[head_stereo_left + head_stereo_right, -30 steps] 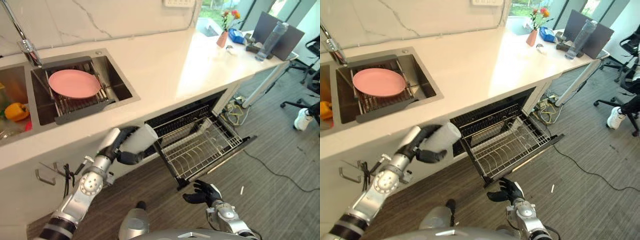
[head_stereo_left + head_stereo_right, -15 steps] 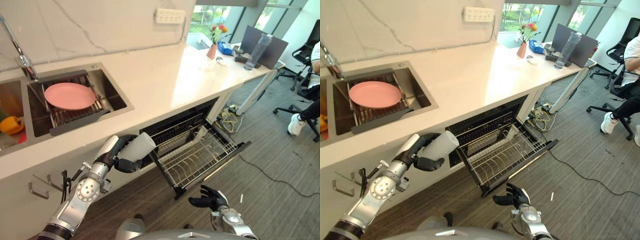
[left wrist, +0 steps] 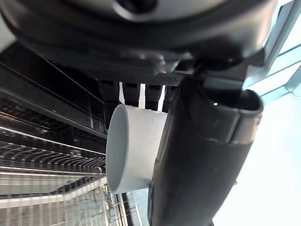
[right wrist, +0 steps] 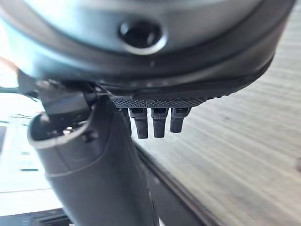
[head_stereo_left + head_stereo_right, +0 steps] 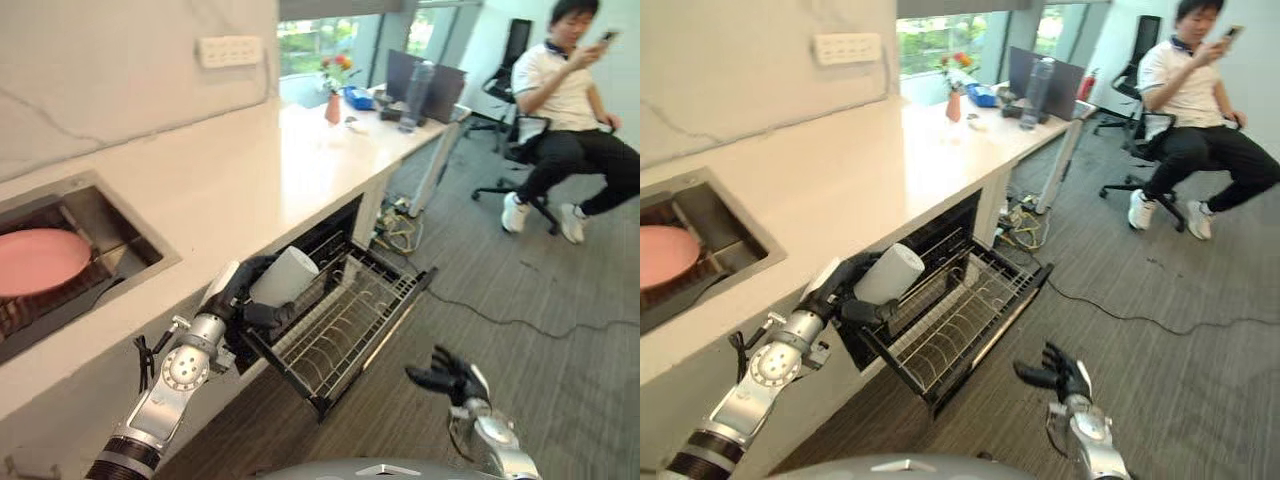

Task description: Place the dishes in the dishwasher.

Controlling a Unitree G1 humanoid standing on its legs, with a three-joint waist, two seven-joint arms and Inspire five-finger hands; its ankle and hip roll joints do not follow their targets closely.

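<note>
Since a second ago the whole view has swung to the right, so the sink [image 5: 110, 262] with its pink plate [image 5: 35, 262] now sits at the far left edge and a seated person [image 5: 565, 95] has come into sight at the far right; the left hand [image 5: 250, 298] still grips the white cup [image 5: 284, 275], fingers and thumb curled round it, but the cup now hangs over the near left corner of the pulled-out dishwasher rack [image 5: 345, 320], closer to the wires than before; the right hand [image 5: 452, 377] stays low on the right above the floor, fingers loosely spread and holding nothing; the rack is a wire basket drawn out from under the pale stone countertop [image 5: 230, 170]; on the far end of the counter stand a small vase of flowers [image 5: 334, 100] and a clear bottle [image 5: 415, 85]; a white socket strip [image 5: 230, 50] sits on the marble wall; the floor [image 5: 560, 300] is grey striped carpet.
</note>
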